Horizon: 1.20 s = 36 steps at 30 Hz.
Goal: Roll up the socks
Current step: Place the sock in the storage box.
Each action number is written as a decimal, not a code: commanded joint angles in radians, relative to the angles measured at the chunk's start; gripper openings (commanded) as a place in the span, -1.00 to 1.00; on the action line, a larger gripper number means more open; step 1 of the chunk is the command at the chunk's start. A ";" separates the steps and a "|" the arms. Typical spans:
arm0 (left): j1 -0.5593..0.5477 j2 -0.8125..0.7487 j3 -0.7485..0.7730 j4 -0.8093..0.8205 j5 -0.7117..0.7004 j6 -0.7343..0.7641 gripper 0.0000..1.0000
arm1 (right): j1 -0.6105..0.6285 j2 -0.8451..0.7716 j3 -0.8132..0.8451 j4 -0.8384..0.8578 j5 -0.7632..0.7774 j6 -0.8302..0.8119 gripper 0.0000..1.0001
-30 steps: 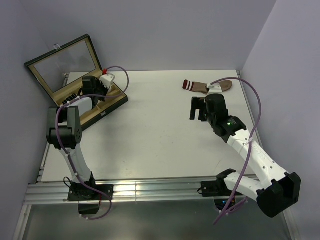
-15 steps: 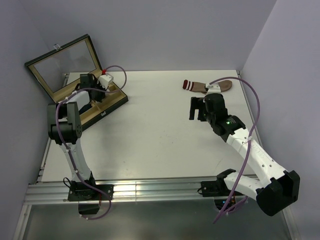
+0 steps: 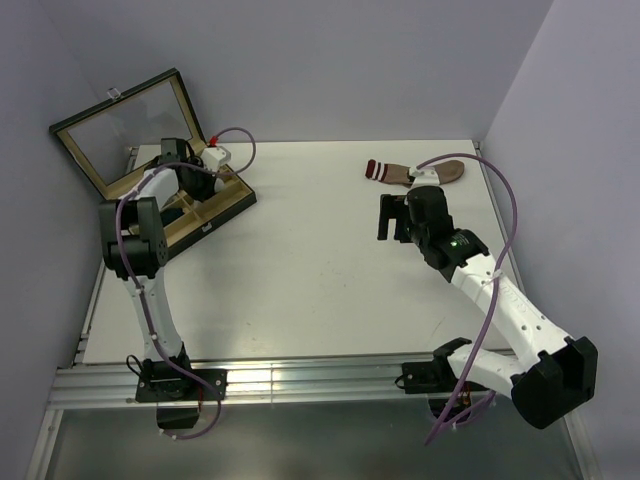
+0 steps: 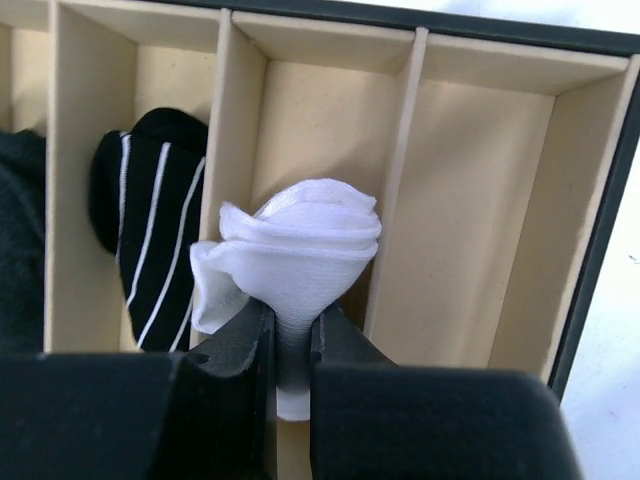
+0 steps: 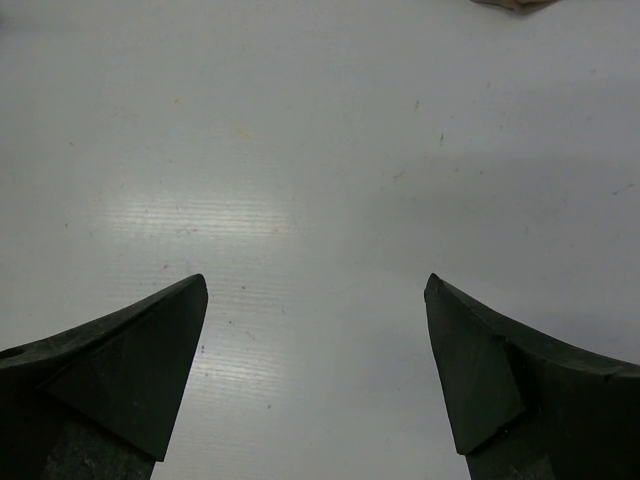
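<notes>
White rolled sock (image 4: 300,250) sits pinched in your left end effector (image 4: 290,325) above the divided box (image 4: 405,180); your right end effector (image 5: 315,290) hangs spread over the surface (image 5: 320,150).

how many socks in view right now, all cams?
4. White roll pinched in left gripper over the box; black striped one in the next compartment left; dark one at the wrist view's left edge; brown one flat on the table, far right. More may be hidden.
</notes>
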 commanded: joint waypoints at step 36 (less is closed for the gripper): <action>-0.001 -0.081 0.060 -0.056 0.051 -0.045 -0.14 | -0.006 0.017 0.039 0.004 -0.016 -0.020 0.86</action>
